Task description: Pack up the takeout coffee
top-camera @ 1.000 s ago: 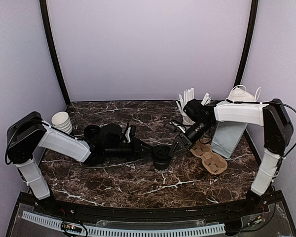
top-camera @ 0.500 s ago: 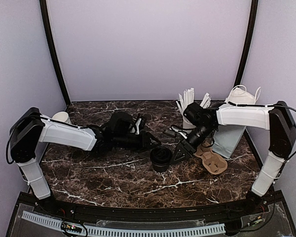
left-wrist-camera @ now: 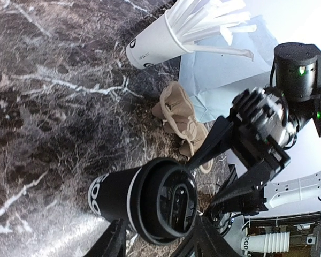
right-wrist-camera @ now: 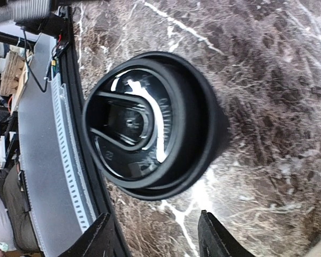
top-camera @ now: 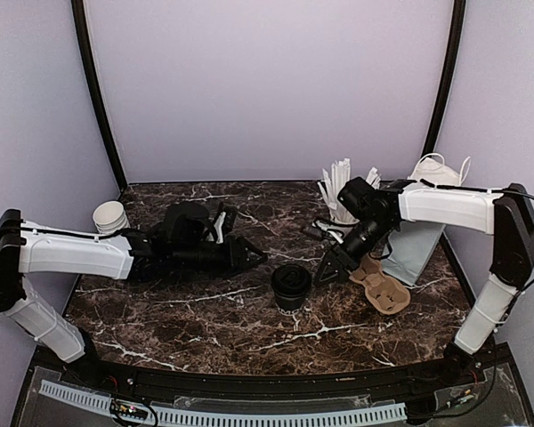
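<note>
- Top external view, far left: a stack of lidless white paper cups (top-camera: 111,216) stands at the back edge of the dark marbled worktop (top-camera: 205,329), well apart from the action.
- Left hand (top-camera: 256,259) lies low over the worktop, fingers spread and grasping nothing, its tip just short of the coffee.
- Takeout coffee, a small dark paper cup with a round black plastic lid (top-camera: 291,284), stands upright near the middle, between the two hands, touched by neither.
- Right hand (top-camera: 325,273) points at the cup from the other side, fingers parted and empty.
- Brown moulded-pulp cup carrier (top-camera: 383,289) lies just beyond, its wells unfilled; a white cup of white sticks (top-camera: 340,197) and a pale paper bag (top-camera: 411,249) stand behind.
- Progress, as I judge it: the lid is on, but packing proper is undone; the cup must be gripped, lifted and seated in the carrier or bag.
</note>
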`<move>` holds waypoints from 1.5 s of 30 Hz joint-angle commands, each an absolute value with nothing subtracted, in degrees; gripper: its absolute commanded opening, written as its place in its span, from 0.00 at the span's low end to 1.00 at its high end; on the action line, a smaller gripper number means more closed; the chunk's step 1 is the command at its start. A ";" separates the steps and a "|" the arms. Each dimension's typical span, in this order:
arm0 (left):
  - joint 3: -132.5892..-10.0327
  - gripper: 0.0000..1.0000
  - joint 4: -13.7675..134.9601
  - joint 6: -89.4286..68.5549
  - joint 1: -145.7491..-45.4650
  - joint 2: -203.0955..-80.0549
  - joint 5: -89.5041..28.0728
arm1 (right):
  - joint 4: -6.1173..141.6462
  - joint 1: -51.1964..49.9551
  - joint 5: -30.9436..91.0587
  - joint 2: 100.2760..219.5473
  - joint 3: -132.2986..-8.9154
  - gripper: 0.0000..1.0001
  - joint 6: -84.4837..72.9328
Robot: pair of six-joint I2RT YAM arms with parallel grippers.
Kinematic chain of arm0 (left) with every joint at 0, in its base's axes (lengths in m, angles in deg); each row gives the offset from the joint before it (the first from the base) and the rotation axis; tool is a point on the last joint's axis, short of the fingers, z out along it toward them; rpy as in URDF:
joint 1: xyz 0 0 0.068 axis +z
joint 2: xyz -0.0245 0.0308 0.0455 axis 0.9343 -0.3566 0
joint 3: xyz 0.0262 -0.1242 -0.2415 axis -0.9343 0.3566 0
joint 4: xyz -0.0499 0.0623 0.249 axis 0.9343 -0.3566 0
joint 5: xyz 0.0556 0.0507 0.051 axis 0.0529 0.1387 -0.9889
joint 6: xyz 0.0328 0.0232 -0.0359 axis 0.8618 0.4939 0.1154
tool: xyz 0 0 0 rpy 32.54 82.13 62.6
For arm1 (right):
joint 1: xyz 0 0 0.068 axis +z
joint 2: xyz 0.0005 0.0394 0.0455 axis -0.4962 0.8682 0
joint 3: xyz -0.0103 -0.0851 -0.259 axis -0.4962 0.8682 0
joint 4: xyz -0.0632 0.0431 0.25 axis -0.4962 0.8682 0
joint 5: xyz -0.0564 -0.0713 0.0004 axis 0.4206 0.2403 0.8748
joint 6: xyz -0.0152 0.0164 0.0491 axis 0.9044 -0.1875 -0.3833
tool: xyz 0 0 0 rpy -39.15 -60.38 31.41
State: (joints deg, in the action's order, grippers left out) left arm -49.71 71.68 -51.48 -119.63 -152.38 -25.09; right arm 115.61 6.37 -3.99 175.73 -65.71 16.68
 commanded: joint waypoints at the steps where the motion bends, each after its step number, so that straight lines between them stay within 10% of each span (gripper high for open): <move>1: -43.94 0.45 73.66 -59.11 -122.15 -149.05 -26.65 | 113.85 5.07 -1.13 177.31 -69.02 0.52 14.29; 45: -46.99 0.42 87.01 -60.19 -121.21 -160.81 -20.35 | 114.25 7.19 -4.48 175.94 -63.73 0.56 16.66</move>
State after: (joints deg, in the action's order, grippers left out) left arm -45.77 87.38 -62.21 -121.71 -162.09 -20.43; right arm 114.54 7.03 -4.65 178.86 -65.06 15.24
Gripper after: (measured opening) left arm 0.410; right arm 0.558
